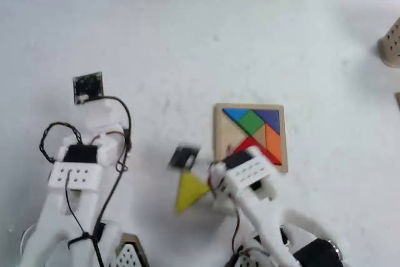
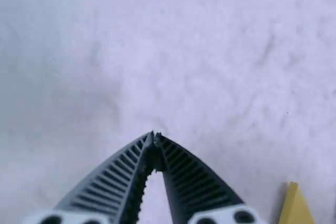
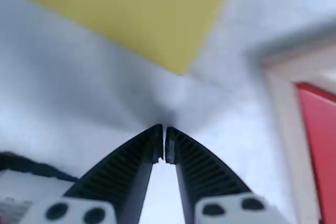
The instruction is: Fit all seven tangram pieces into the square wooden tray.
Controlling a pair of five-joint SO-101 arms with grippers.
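Our right gripper (image 3: 161,129) is pressed together and is the nearer one; seen from above, the triangle (image 1: 189,190) lies at its 8 o'clock, the tray (image 1: 217,129) opposite.

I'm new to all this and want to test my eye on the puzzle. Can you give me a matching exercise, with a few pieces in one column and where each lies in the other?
Things:
1. yellow triangular wooden piece
2. blue triangular wooden piece
3. red wooden piece

Places:
a. in the square wooden tray, at its near edge, partly hidden by the right arm
b. on the white table, outside the tray
c. in the tray, at its far left corner in the high view

Pairs: 1-b, 2-c, 3-a
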